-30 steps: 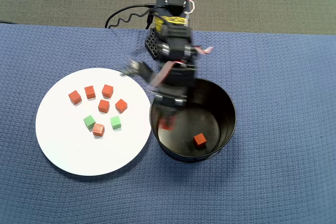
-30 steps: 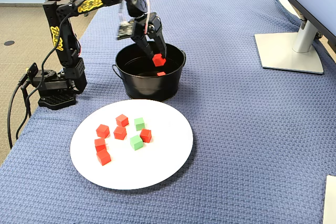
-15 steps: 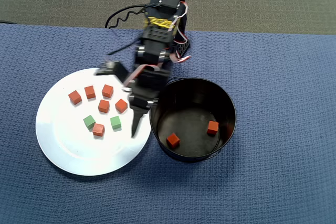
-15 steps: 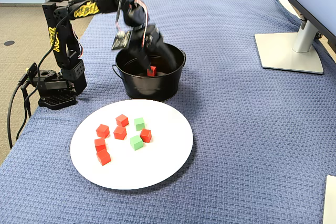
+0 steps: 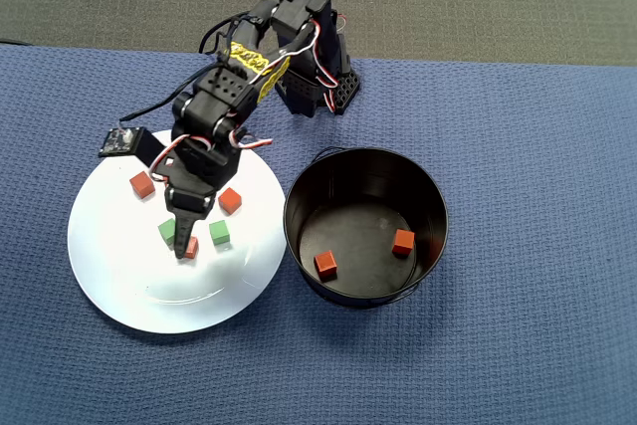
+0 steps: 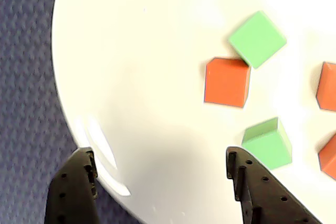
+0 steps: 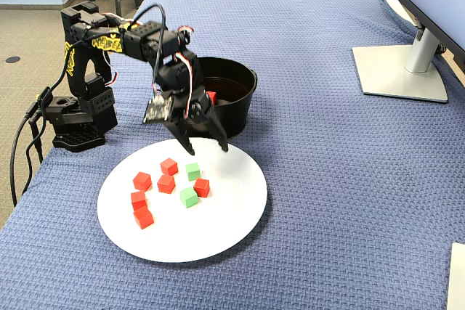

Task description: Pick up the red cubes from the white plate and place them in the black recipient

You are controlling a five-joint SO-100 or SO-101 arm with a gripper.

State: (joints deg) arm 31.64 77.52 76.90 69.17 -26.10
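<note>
Several red cubes (image 7: 166,184) and two green ones lie on the white plate (image 7: 218,230). The black recipient (image 7: 234,110) stands behind the plate and holds two red cubes (image 5: 325,264) (image 5: 403,242). My gripper (image 7: 208,149) hangs open and empty just above the plate's far side, its fingers spread. From overhead the gripper (image 5: 187,243) covers part of the cube cluster on the plate (image 5: 119,276). The wrist view looks down on the plate (image 6: 147,51). There the gripper (image 6: 160,182) straddles bare plate near its rim, with a red cube (image 6: 227,82) and a green cube (image 6: 268,142) ahead.
Blue woven cloth (image 5: 537,146) covers the table. The arm's base (image 7: 76,125) stands at the table's left edge in the fixed view. A monitor stand (image 7: 399,70) sits at the far right. A second green cube (image 6: 257,39) touches the red one in the wrist view.
A second ago the gripper held a red cube over the recipient; that cube now lies inside. The arm has swung from the recipient to above the plate, gripper open.
</note>
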